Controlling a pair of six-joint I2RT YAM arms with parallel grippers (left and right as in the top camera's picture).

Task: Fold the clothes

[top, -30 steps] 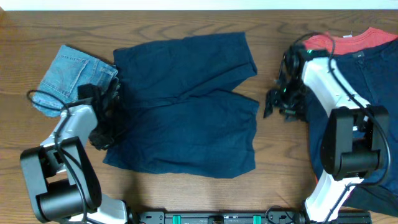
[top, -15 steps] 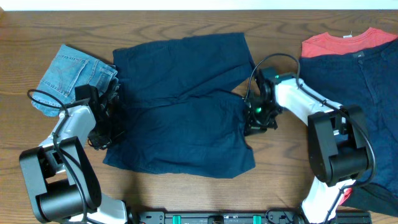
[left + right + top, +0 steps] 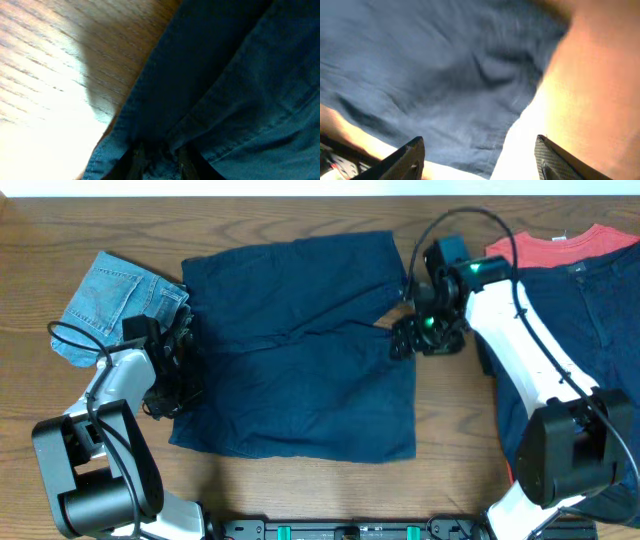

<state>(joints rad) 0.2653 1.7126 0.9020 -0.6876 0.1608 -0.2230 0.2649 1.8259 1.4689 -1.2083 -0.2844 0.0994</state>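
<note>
Navy shorts (image 3: 300,345) lie spread flat mid-table (image 3: 460,440), waistband toward the left arm and both legs pointing right. The left gripper (image 3: 165,395) sits at the waistband edge; in its wrist view the fingertips (image 3: 137,157) are drawn close with no fabric pinched between them. The right gripper (image 3: 405,345) is over the inner hem of the legs with its fingers (image 3: 410,157) spread wide and nothing between them. Folded jeans (image 3: 115,305) rest at far left, and a red shirt (image 3: 560,248) and a dark garment (image 3: 590,320) at far right.

White arms (image 3: 530,340), black joints (image 3: 572,450), looping cables (image 3: 468,212)
</note>
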